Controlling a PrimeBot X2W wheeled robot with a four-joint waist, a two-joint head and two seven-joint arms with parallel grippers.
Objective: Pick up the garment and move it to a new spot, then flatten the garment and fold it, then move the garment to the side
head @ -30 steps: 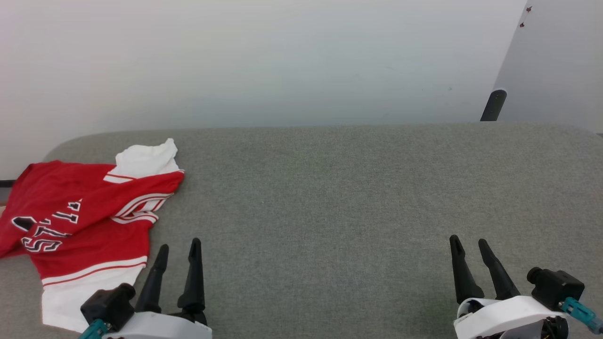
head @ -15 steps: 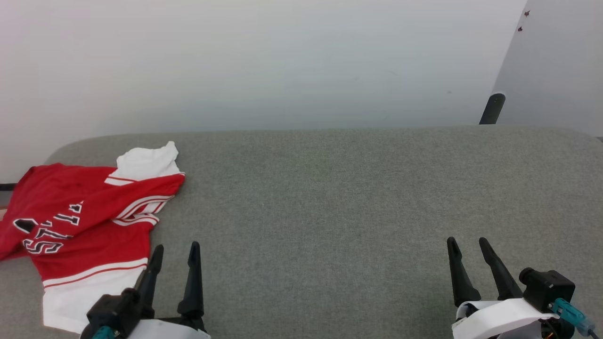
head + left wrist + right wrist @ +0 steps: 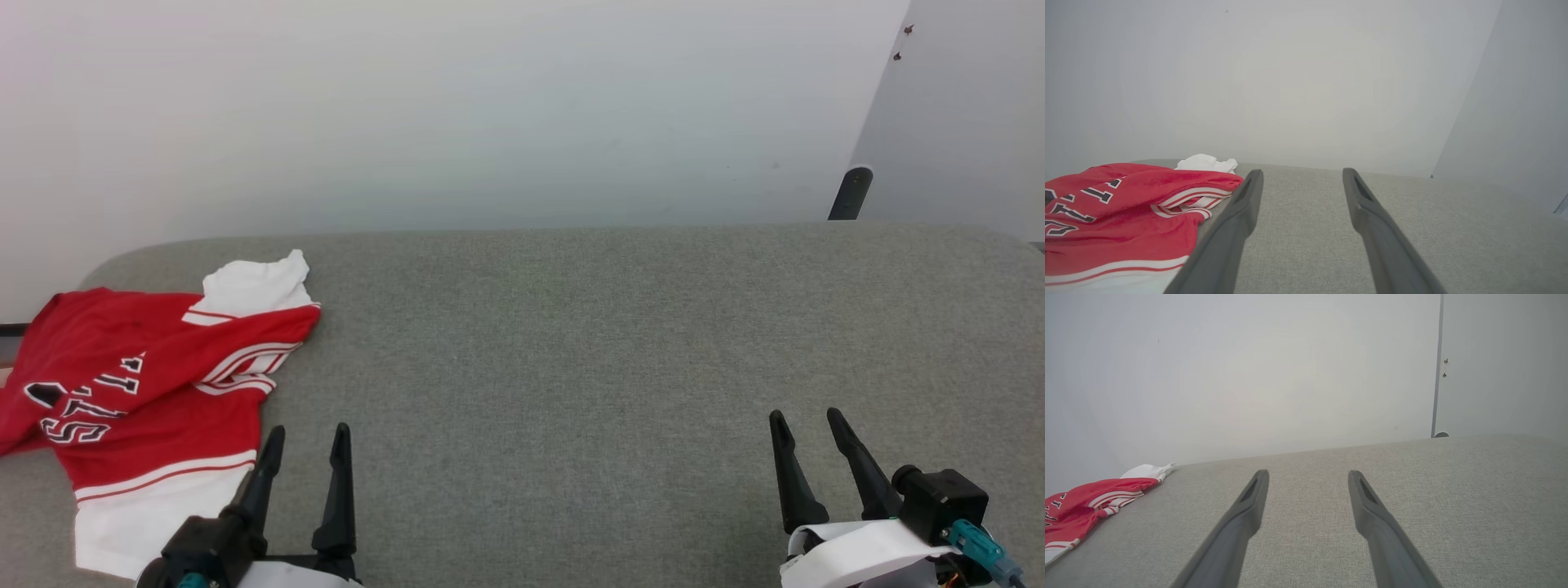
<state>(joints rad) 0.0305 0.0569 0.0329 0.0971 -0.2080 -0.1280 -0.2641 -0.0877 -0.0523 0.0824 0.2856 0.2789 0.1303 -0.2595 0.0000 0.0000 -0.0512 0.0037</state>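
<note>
A red jersey tee [image 3: 155, 384] is seen lying crumpled at the left end of a grey fabric-covered surface [image 3: 571, 343]. Its body is bunched into folds. Black block letters outlined in white are shown on the red cloth near its left side, partly lost in the creases. One white sleeve with red-striped trim is turned up toward the far edge of the surface, and a broad white part edged with a red stripe is spread toward the near edge.

The left tool [image 3: 309, 429] is held well above the surface at the near left, its two dark fingers parted with a clear gap and nothing gripped between them. Its left finger is seen just beside the tee's right edge; no cloth is touched. In the left wrist view bare grey fabric is seen between the fingers.

The right tool [image 3: 804, 414] is held at the near right, well apart from the tee, its fingers likewise parted and nothing held.

A pale wall [image 3: 490, 114] is seen behind the surface, with a dark post [image 3: 849, 194] at its far right corner.
</note>
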